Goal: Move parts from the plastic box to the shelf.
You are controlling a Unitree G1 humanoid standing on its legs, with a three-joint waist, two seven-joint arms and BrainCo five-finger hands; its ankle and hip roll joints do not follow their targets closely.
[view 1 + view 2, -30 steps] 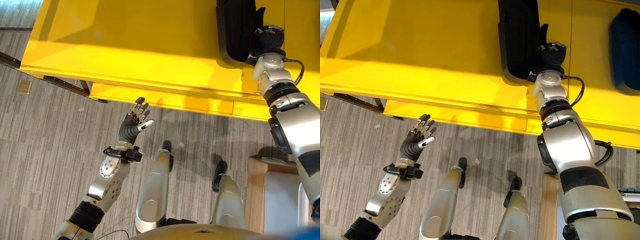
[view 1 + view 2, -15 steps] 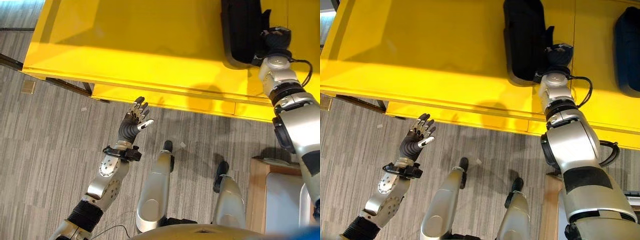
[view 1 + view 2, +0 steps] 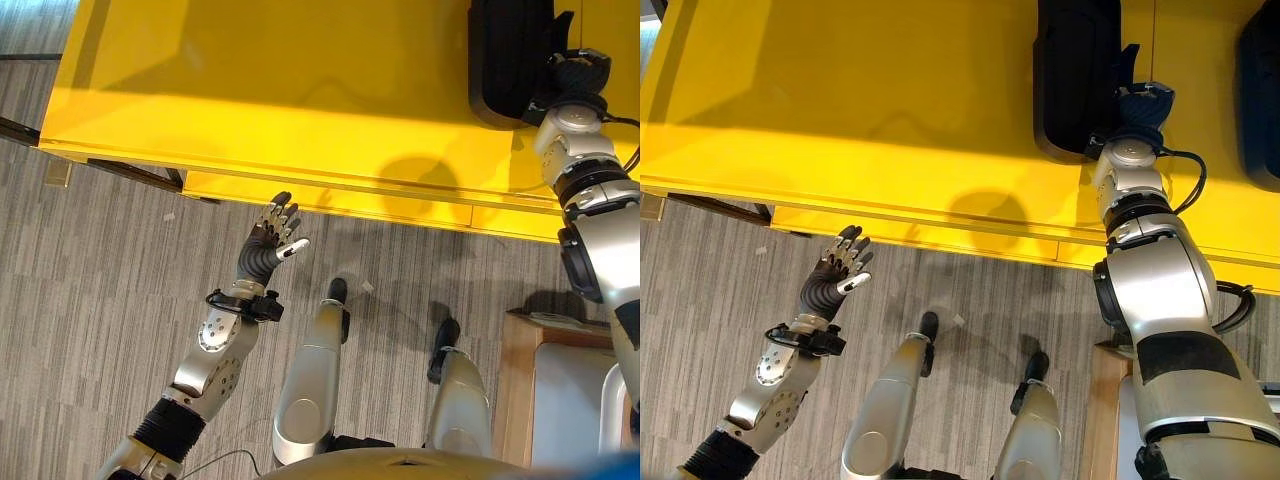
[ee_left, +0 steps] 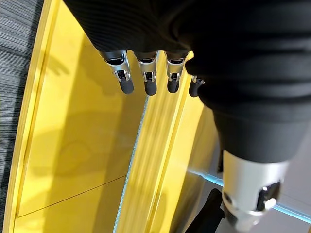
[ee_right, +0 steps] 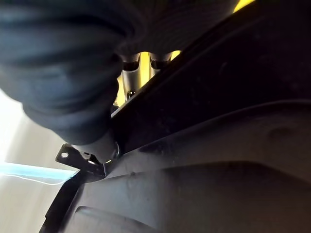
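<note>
A long black moulded part lies on the yellow shelf toward its right end. My right hand reaches up at the part's near right edge and is shut on its rim. In the right wrist view the fingers pass behind the black part and the thumb sits on the near side. A second black part rests further right on the shelf. My left hand is raised over the floor just before the shelf's front edge, open and holding nothing.
A lower yellow shelf level juts out under the top one. Dark frame legs run under its left end. A wooden-edged stand with a pale surface sits at the lower right, beside my right arm.
My right hand has carried the black part to the right along the shelf. The left hand has stayed raised in the same place.
</note>
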